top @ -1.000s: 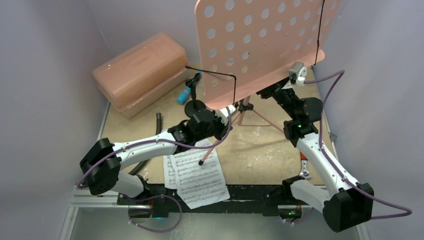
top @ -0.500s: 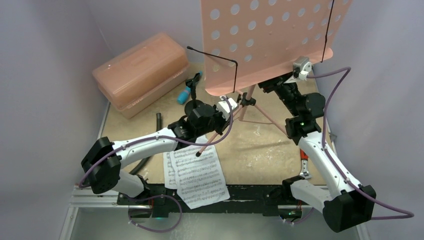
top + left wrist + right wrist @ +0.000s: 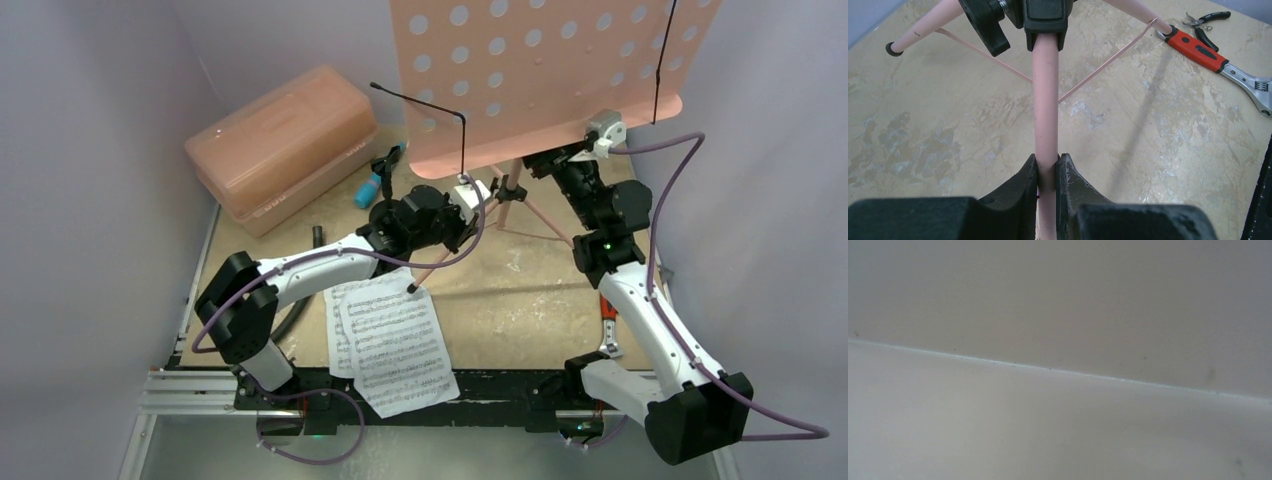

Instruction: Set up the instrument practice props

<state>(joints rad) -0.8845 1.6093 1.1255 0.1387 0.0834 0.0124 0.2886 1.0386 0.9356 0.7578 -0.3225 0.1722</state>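
The pink perforated music stand (image 3: 540, 80) fills the top of the overhead view, its tripod legs spread below it. My left gripper (image 3: 470, 196) is shut on one pink leg (image 3: 1045, 100), the fingers (image 3: 1023, 185) clamped on either side. That leg's tip (image 3: 411, 289) hangs over the two white sheet-music pages (image 3: 395, 345) at the near edge. My right gripper (image 3: 556, 160) is tucked under the stand's lower edge, its jaws hidden; its wrist view shows only a blank pale surface. The cyan microphone (image 3: 371, 187) lies beside the black mic stand (image 3: 385, 168), whose base is partly behind my left wrist.
The large translucent pink case (image 3: 280, 145) sits at the back left. A short black tube (image 3: 318, 235) lies by my left arm. A red-handled wrench (image 3: 1198, 50) and pliers (image 3: 1208, 20) lie on the right side of the table; the wrench also shows in the overhead view (image 3: 607, 335).
The music stand has swung up and to the right. My left gripper has moved right and farther back with the leg, and the leg's tip has risen over the pages. My right arm has followed the stand.
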